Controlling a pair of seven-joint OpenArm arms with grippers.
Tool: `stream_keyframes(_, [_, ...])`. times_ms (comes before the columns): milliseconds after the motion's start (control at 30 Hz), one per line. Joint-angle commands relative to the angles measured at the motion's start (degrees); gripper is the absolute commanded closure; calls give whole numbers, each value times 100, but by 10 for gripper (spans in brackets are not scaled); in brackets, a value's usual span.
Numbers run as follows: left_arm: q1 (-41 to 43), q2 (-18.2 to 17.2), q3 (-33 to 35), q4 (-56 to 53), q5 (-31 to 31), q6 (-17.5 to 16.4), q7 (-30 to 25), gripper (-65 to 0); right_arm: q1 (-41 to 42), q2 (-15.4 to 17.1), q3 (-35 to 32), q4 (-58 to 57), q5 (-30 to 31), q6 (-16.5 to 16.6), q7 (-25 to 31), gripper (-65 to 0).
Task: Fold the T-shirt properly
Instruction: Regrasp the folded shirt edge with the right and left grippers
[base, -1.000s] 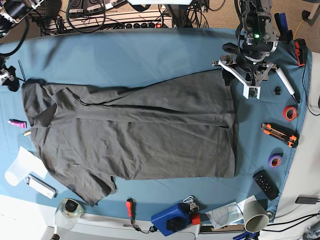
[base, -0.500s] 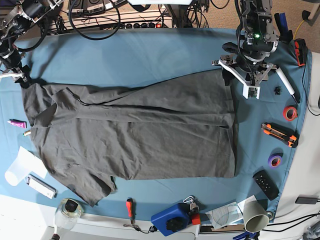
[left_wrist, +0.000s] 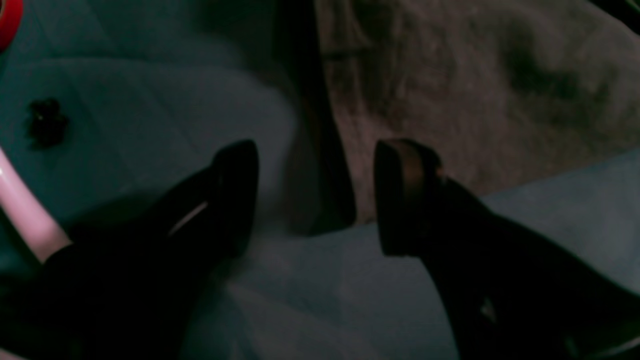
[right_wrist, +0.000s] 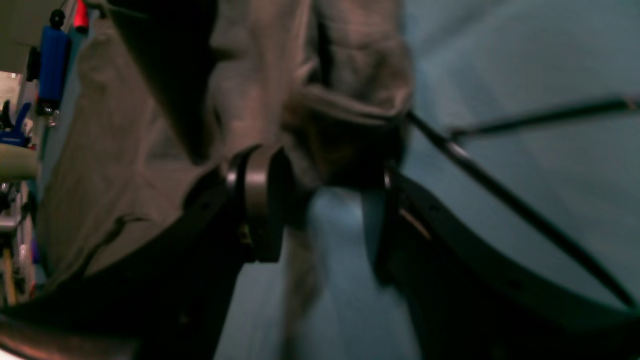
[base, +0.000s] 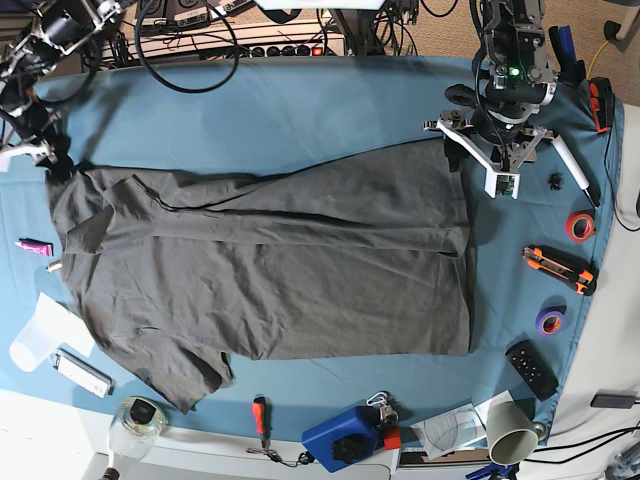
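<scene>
Two hands sit at far corners of the shirt (base: 270, 260) on the table (base: 280, 100); the left hand (left_wrist: 315, 200) gapes open over the hem corner; the right hand (right_wrist: 330, 210) is open around a fabric bunch, apparently not yet pinching. Judged step: taking corners; next, close both before lifting.

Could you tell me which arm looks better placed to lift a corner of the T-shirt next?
Probably the right: its claw already straddles a bunched T-shirt corner; the open left claw only hovers beside its corner.

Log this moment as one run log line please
dark grey cotton T-shirt: flat, partly folded | left gripper: open at hem corner | right gripper: open at shoulder corner | teal table cloth
</scene>
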Motion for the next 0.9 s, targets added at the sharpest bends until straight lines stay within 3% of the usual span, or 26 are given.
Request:
stream_keyframes(0, [-11,-15,-4,105,7,2,-153,-369,22,234,131,57,72,0,35,-248])
stream_keyframes(167, [-13,-15,-4,105,4,0,-229,-369,20,448,170,55,-201,-90,-33,-248])
stream_keyframes(433, [-13,-15,-4,105,4,0,-229,-369,22,267,20,48,-348,-94,415,-248])
stream_keyframes(700, [-15,-15,-4,105,4,0,-234,-369,44,267,-813,37,-367,-98,988,-248])
stream_keyframes(867, [-15,-15,-4,105,4,2,-236,-369,129,236,-916,37,-411,-116,994,-248])
